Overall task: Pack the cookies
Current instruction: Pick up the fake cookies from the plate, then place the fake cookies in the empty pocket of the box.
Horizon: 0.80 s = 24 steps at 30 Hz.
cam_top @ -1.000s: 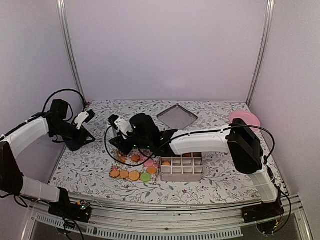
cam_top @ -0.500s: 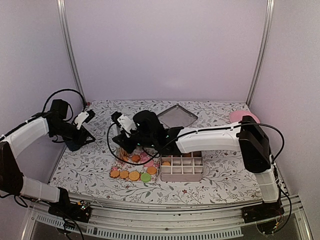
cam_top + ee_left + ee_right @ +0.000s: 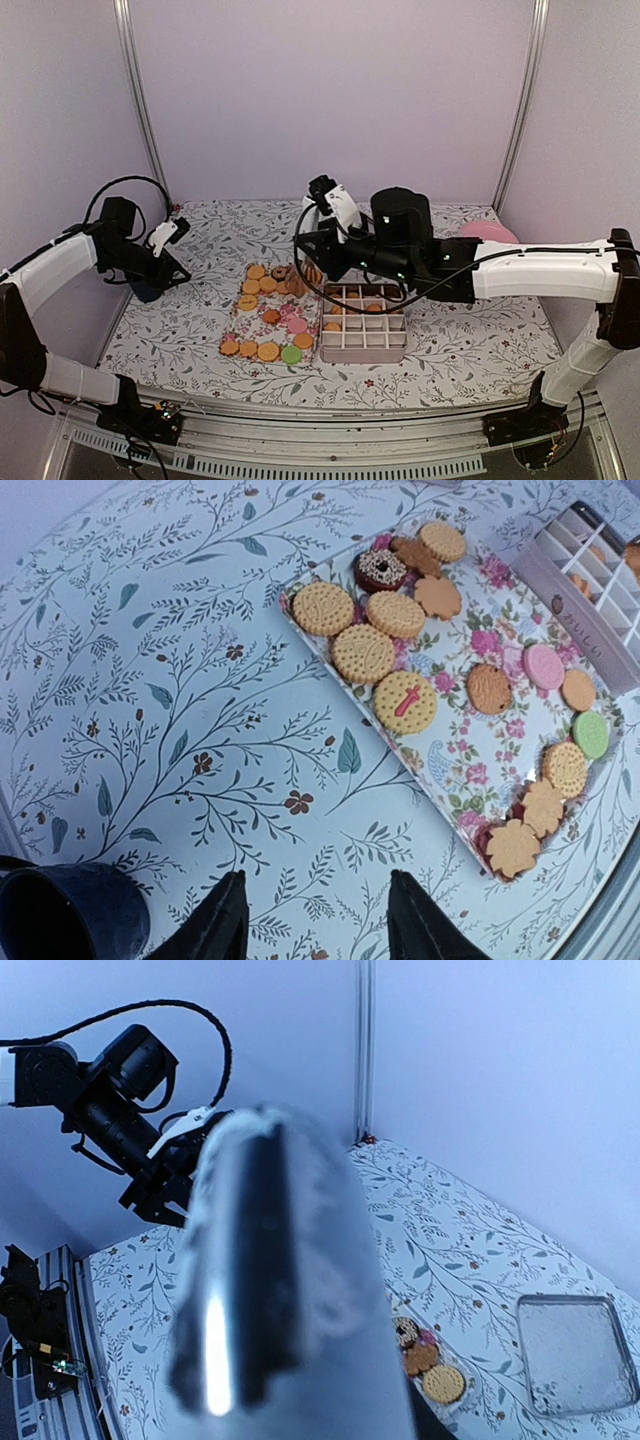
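Left tool (image 3: 314,905) hangs open and empty over the desk (image 3: 190,690) near the cookies (image 3: 405,702); the right tool (image 3: 323,193) holds an object.

The left wrist view shows 15 cookies (image 3: 405,701) on 1 floral tray (image 3: 470,750), namely 12 golden or orange, 1 pink, 1 green and 1 dark brown, plus 1 divided box (image 3: 570,605) and 1 dark cup (image 3: 60,915).
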Each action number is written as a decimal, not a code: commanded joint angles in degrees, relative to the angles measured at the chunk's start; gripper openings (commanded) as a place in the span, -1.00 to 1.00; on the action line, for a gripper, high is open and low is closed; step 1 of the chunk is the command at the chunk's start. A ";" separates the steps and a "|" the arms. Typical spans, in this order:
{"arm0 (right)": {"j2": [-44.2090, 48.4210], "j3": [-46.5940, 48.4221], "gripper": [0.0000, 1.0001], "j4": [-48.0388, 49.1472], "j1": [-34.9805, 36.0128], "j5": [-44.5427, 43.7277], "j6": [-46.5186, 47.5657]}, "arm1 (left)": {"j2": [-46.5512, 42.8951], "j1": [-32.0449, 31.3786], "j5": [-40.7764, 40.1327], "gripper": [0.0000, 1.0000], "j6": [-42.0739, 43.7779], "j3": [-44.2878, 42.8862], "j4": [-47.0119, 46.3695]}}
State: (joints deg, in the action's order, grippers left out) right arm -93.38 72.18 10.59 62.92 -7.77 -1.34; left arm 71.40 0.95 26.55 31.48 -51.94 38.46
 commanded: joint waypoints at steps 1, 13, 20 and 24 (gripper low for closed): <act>9.34 -10.32 -0.85 -0.51 -1.16 -6.27 -2.92 | 0.27 0.39 1.34 -0.03 0.07 -1.34 0.22; 20.34 -21.86 -0.83 -4.17 -1.30 -9.64 -9.08 | 1.27 0.28 1.20 -0.03 -0.20 -1.50 -0.05; 17.54 -21.66 -0.57 -3.59 -1.31 -7.59 -10.17 | 1.20 0.28 0.99 -0.03 -0.02 -1.08 -0.12; 16.18 -21.21 -0.53 -2.86 -1.35 -7.61 -10.04 | 1.17 0.30 0.97 -0.03 -0.02 -1.06 -0.14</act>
State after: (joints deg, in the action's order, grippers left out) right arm -75.96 50.50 5.21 61.73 -15.81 -10.57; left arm 72.14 0.93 26.76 31.46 -52.14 38.44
